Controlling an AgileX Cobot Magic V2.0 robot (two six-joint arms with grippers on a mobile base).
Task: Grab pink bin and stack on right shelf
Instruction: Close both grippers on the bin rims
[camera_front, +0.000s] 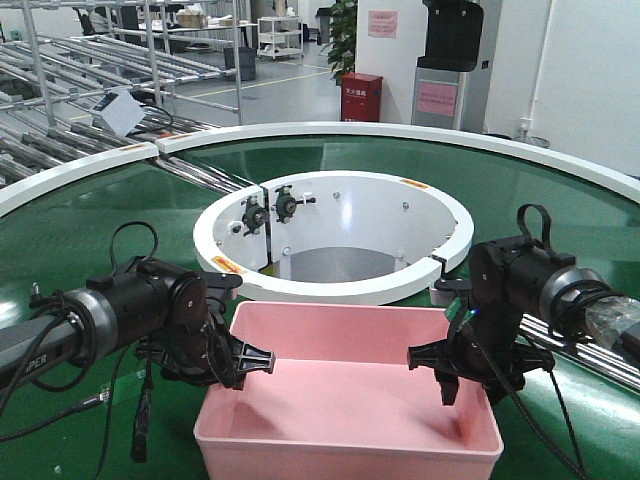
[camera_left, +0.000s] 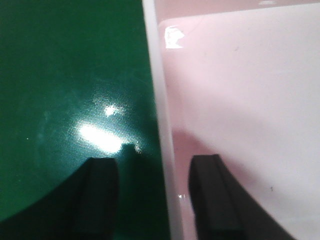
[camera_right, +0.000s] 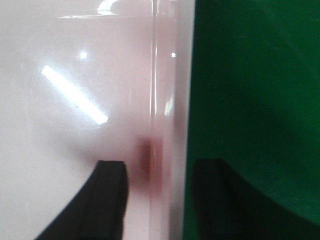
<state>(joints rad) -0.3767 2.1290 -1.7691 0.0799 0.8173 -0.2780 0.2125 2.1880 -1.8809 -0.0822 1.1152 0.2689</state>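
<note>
Pink bin (camera_front: 350, 420) sits flat on the green conveyor belt (camera_front: 120, 210), with the white ring housing (camera_front: 330, 290) just behind the bin's far wall. One arm at each short side of the bin.

Left claw (camera_left: 157, 200): about half open, straddling the bin's left wall. Outer finger (camera_left: 100, 200) is over the belt, inner finger over the bin floor. Gap on both sides of the rim, nothing gripped.

Right claw (camera_right: 162, 200): same setup on the bin's right wall, open, no hold. Its outer finger looks close to the wall (can't tell if it's touching, wrist view is blurry).

My read on why they straddle: pinching opposite walls lets the tub lift level between two arms, since it's too wide for one claw.

Looks like pre-grasp. Next is close both, then lift together.

Risk: the walls are smooth and tapered, so an uneven pinch could slide up to the rolled rim.

Right shelf isn't in any view.
</note>
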